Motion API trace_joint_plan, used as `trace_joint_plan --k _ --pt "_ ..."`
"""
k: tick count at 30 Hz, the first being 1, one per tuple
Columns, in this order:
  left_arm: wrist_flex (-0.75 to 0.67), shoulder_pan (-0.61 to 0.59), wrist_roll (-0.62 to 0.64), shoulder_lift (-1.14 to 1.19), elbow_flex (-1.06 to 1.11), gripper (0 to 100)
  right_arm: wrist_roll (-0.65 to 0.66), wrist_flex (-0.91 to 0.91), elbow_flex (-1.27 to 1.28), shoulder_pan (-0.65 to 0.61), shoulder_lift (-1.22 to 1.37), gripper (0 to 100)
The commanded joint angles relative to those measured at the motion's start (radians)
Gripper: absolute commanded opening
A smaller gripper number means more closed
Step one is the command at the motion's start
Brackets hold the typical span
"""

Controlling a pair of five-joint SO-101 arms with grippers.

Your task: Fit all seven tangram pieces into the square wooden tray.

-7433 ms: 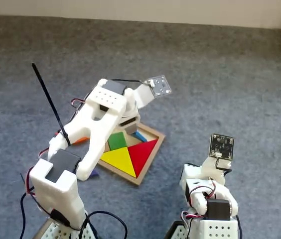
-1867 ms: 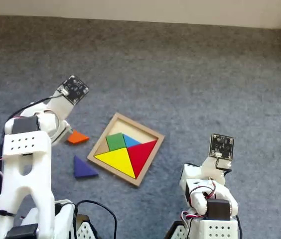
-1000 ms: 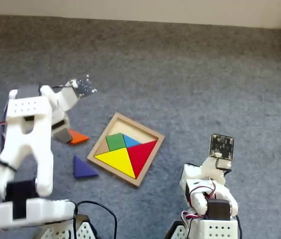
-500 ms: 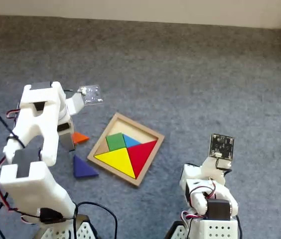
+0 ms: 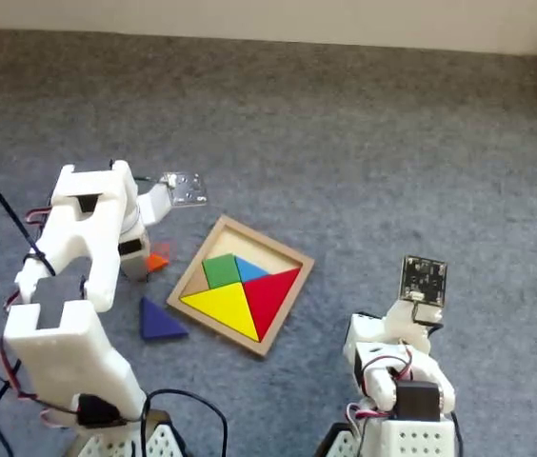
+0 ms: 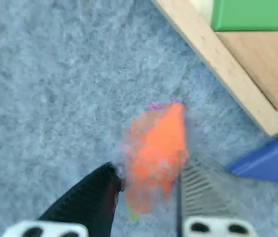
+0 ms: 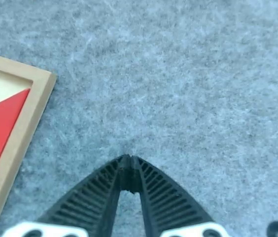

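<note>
Left pincer [image 6: 146, 165] down on the carpet, jaws apart on either side of the orange parallelogram [image 6: 154, 153] and close against its edges, though I would not call it clamped yet. Seconds ago this arm was stretched over the tray; it has since swung out to the left and dropped onto the piece, which has not left the carpet. Just beside it lies the blue-violet triangle [image 5: 161, 322], also outside. Further right, the square wooden tray [image 5: 268, 239] holds the green square [image 5: 221, 270], small blue triangle [image 5: 249, 269], yellow triangle [image 5: 226, 305] and red triangle [image 5: 273, 290], with a small wood-coloured triangle at its left corner [image 5: 195, 282]. My right pincer [image 7: 130, 180] hangs over the carpet right of the tray, jaws together and holding nothing. By my reckoning, a fresh pick is under way, with two pieces still to place.
</note>
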Motion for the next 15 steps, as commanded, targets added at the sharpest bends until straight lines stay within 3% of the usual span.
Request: trace_joint_plan --k 1,7,12,15 --pt "0.044 0.031 0.066 -0.091 -0.039 8 0.008 -0.016 0.116 0.010 -0.012 0.5" --pt "0.057 0.070 0.176 -0.213 -0.030 8 0.008 -0.016 0.116 0.010 -0.012 0.5" --pt "0.054 0.090 0.190 -0.229 -0.041 8 0.008 -0.016 0.116 0.010 -0.012 0.5" --pt "0.049 0.093 0.187 -0.237 -0.042 15 0.008 -0.016 0.116 0.012 -0.012 0.5"
